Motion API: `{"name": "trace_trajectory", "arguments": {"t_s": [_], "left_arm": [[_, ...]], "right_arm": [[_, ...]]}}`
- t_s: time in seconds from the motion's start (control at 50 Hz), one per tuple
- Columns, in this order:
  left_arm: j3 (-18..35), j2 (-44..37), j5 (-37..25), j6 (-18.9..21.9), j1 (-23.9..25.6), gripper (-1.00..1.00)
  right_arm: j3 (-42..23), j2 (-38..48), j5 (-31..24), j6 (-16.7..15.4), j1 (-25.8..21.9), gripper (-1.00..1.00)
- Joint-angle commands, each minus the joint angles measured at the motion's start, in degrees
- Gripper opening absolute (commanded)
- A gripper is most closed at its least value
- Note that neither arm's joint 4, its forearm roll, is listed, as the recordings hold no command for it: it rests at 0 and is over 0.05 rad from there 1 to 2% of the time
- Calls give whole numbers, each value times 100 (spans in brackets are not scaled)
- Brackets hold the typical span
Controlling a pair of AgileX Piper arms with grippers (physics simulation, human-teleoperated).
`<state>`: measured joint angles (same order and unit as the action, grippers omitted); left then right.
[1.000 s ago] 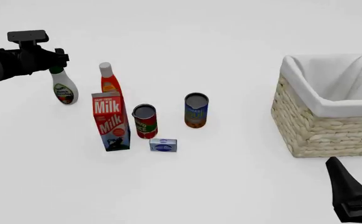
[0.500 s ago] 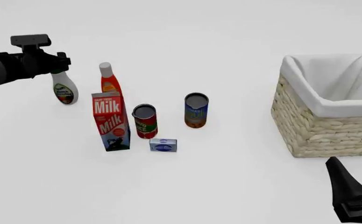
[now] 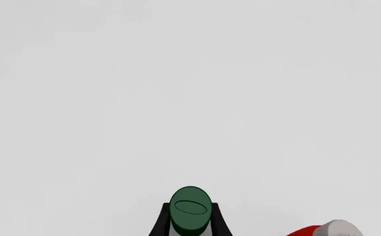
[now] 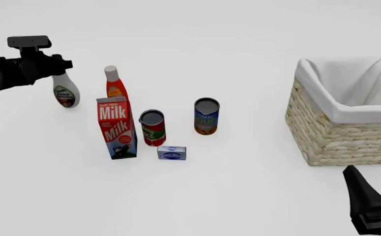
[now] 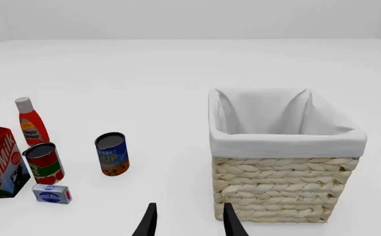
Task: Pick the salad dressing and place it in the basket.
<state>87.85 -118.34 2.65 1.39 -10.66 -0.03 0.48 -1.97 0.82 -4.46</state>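
Note:
The salad dressing (image 4: pixel 66 95), a white pear-shaped bottle with a green-red label, hangs slightly tilted at the far left, just off the table. My left gripper (image 4: pixel 60 68) is shut on its neck. In the left wrist view the dark green cap (image 3: pixel 190 211) sits between the two black fingers (image 3: pixel 160 224). The wicker basket (image 4: pixel 345 135) with white lining stands at the right, also seen in the right wrist view (image 5: pixel 283 183). My right gripper (image 4: pixel 380 186) stays open near the table's front right corner, just in front of the basket, holding nothing (image 5: pixel 189 217).
A slim orange-red bottle (image 4: pixel 115 84) stands just right of the held bottle, its white cap (image 3: pixel 338 228) showing in the left wrist view. In front of it are a milk carton (image 4: pixel 116 127), a red can (image 4: pixel 153 128), a blue can (image 4: pixel 206 116) and a small blue box (image 4: pixel 171 153).
The salad dressing has risen a little off the table and tilted, carried by the left gripper. The right arm has not moved.

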Motion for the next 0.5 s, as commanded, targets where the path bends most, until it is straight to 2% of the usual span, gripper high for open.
{"name": "trace_trajectory", "arguments": {"t_s": [0.02, 0.18, 0.5], "left_arm": [[-167, 236, 209, 141, -46, -100], [-148, 630, 16, 136, 15, -100], [-13, 1617, -657, 442, 463, -100]], "right_arm": [[0, -19, -14, 8, 4, 100], [1, -32, -24, 18, 32, 100], [1, -35, -8, 40, 17, 100]]}}
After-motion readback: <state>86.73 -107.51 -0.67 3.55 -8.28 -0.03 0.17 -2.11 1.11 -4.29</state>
